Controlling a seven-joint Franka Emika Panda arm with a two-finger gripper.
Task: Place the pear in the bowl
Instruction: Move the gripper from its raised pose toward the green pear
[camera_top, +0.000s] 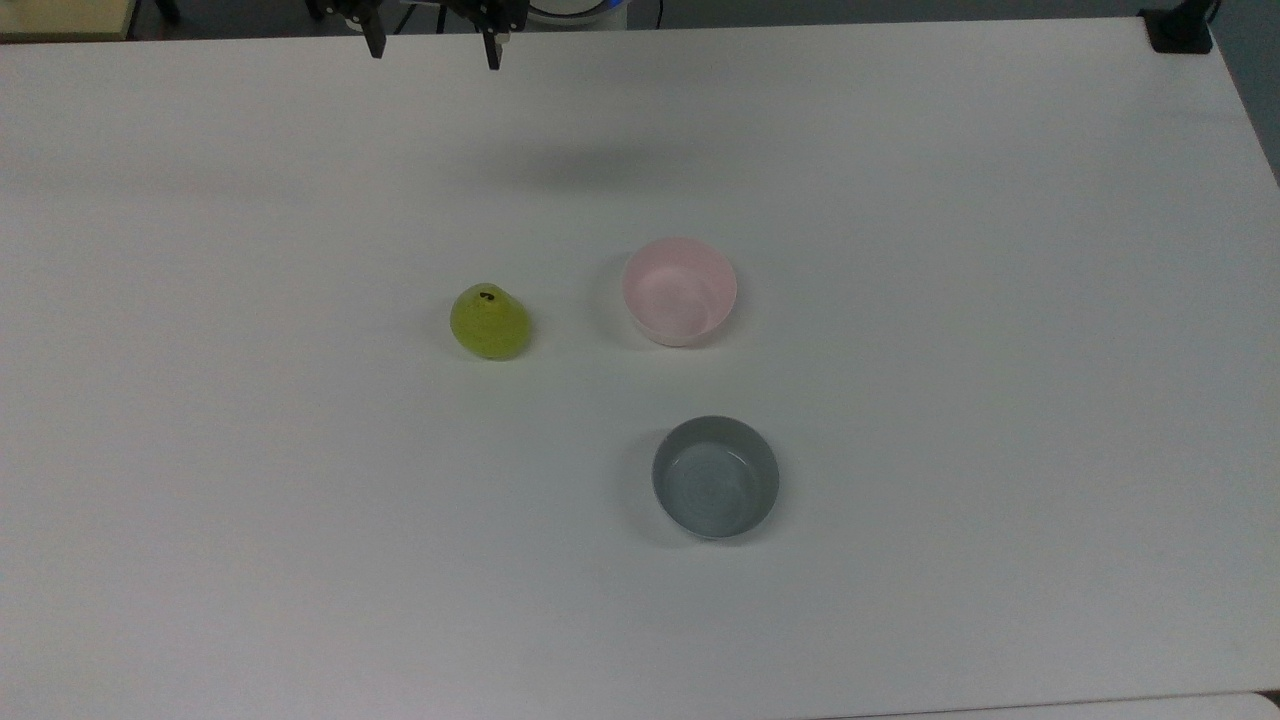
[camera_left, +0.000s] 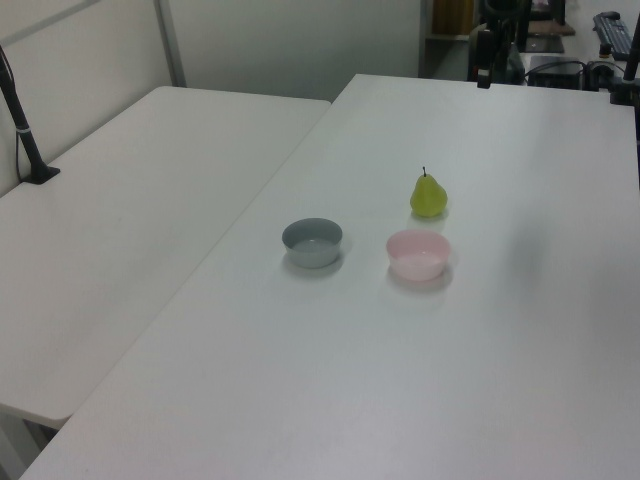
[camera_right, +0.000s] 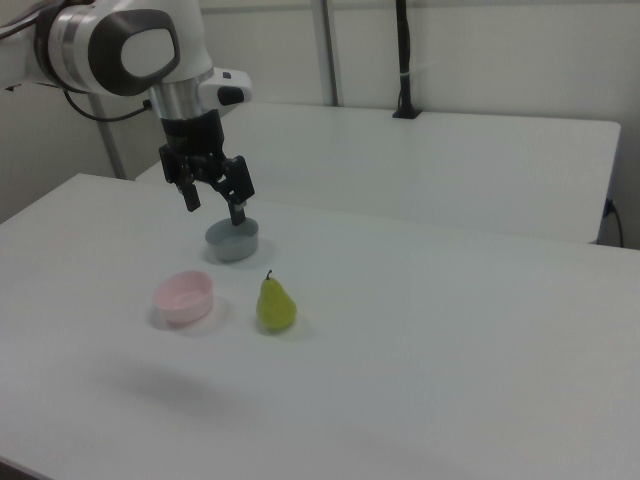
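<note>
A: Biggest first?

B: White table (camera_top: 900, 200), bare but for three small things near the middle. Second white table (camera_left: 130, 220) butted against it, on the left view's left.

A: Then the arm?

B: White arm (camera_right: 120, 45), entering from the right view's upper left. Held high over the table, gripper (camera_right: 212, 203) pointing down. In the top view, gripper (camera_top: 433, 50) at the far edge, left of centre.

A: Jaws?

B: Spread apart, gripping nothing. Two dark fingers (camera_right: 189, 197) with clear air between them.

A: And the bowls?

B: Pink bowl (camera_top: 680, 290) near the table's middle, upright, nothing inside. Grey bowl (camera_top: 715, 477) nearer in the top view, slightly right of the pink one, well apart from it, also holding nothing. In the right view, grey bowl (camera_right: 233, 240) farther back, pink bowl (camera_right: 185, 297) nearer and to the left.

A: Where's the pear?

B: Pear (camera_top: 489, 321) standing upright on the table, stem up. Left of the pink bowl in the top view, near it but not touching. In the right view, pear (camera_right: 276, 304) just right of the pink bowl; in the left view, pear (camera_left: 428, 195) beyond the pink bowl (camera_left: 419, 254).

A: Relative to the jaws?

B: Well apart. Lower than the open fingers and not between them. In the top view, nearer than the gripper and slightly right of it. In the right view, below and right of the fingertips.
</note>
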